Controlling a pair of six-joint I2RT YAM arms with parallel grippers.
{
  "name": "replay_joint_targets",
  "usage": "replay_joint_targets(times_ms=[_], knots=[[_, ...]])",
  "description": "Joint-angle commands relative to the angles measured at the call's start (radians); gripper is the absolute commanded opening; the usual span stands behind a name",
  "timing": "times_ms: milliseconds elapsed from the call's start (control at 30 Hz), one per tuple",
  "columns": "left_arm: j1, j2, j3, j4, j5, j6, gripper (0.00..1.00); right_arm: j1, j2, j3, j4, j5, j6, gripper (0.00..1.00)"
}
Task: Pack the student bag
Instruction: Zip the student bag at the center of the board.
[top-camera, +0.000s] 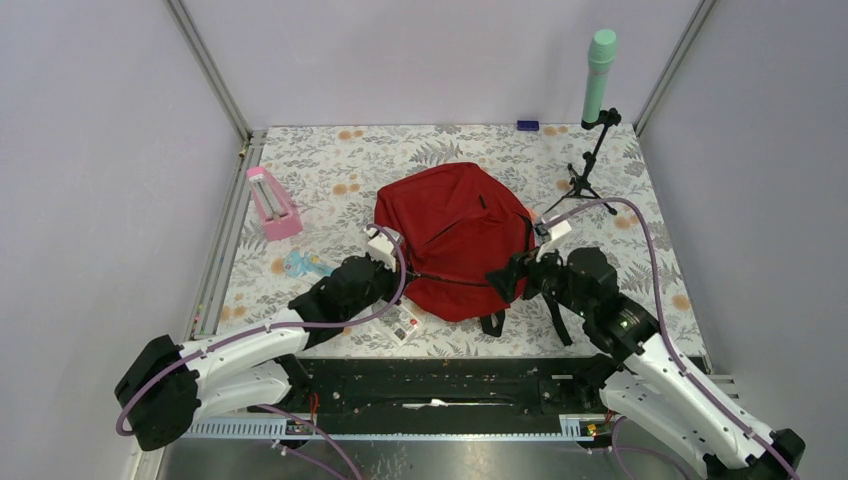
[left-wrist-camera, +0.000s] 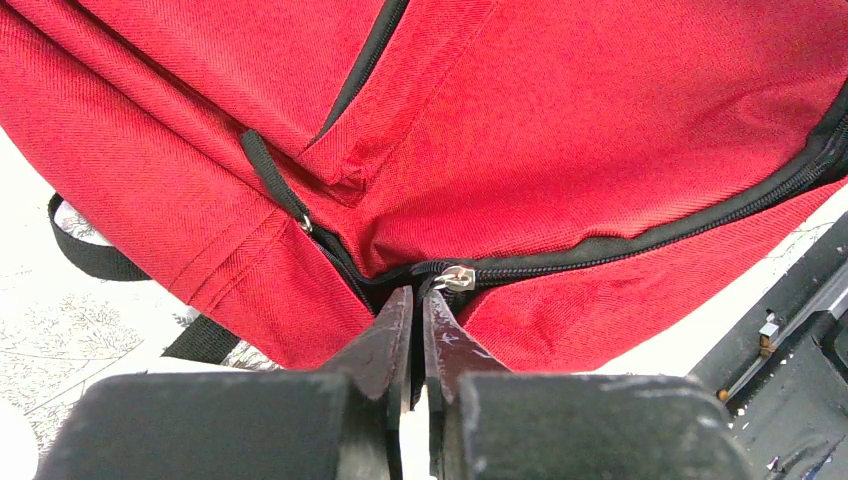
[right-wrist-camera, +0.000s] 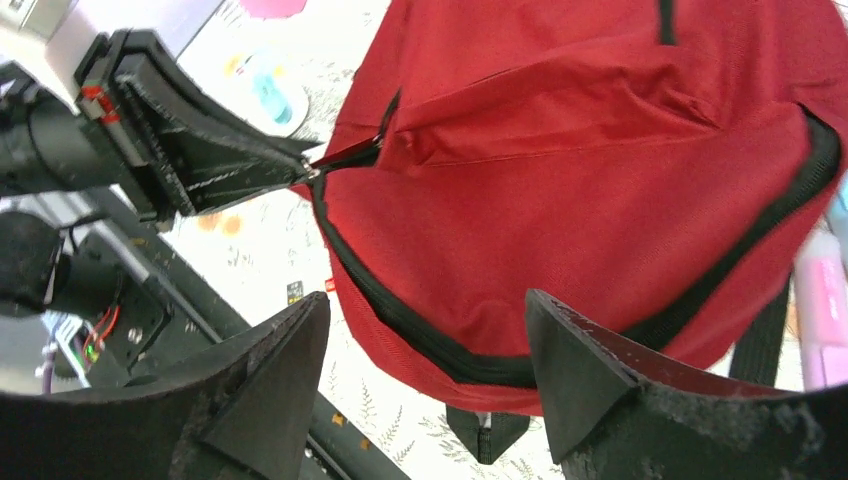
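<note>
Floral tablecloth (top-camera: 420, 150) carries the student bag (top-camera: 455, 235).

Red student bag (top-camera: 455, 230) with black zipper (left-wrist-camera: 640, 243); grey-leaf, orange-flower tablecloth (top-camera: 330, 160); pink case (top-camera: 272, 203).

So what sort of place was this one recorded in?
Probably a lab robot test cell rather than a real room: blank walls held in aluminium frame posts, a floral tablecloth as staged surface, and a mint-green cylinder on a small tripod.
</note>
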Motion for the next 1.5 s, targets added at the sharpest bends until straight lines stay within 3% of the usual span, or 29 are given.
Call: replay_joint_targets(times_ms=[0, 200, 400, 600, 667, 767, 833, 900, 1467], knots=[[0.008, -0.021, -0.006, 0.063, 0.037, 0.009, 0.0, -0.002, 0.092, 0.09, 0.053, -0.201, -0.152, 0.79], [0.007, -0.023, -0.003, 0.078, 0.042, 0.005, 0.0, 0.061, 0.268, 0.157, 0.107, -0.275, -0.235, 0.8], [0.007, -0.019, 0.003, 0.081, 0.044, 0.006, 0.0, 0.185, 0.47, 0.217, 0.062, -0.151, -0.347, 0.79], [0.007, -0.028, 0.0, 0.072, 0.035, 0.015, 0.0, 0.244, 0.566, 0.184, 0.179, 0.001, -0.371, 0.76], [0.006, -0.031, -0.003, 0.067, 0.027, 0.018, 0.0, 0.251, 0.572, 0.172, 0.234, 0.003, -0.368, 0.64], [0.011, -0.03, -0.003, 0.054, -0.009, 0.02, 0.0, 0.261, 0.576, 0.18, 0.229, 0.012, -0.362, 0.28], [0.024, -0.018, 0.005, 0.033, -0.037, 0.012, 0.0, 0.267, 0.567, 0.181, 0.22, 0.019, -0.356, 0.09], [0.045, -0.005, 0.011, 0.016, -0.051, 0.002, 0.0, 0.273, 0.545, 0.167, 0.225, 0.027, -0.346, 0.0], [0.233, 0.119, 0.078, -0.049, -0.031, -0.058, 0.0, 0.296, 0.344, 0.081, 0.2, -0.013, -0.227, 0.0]])
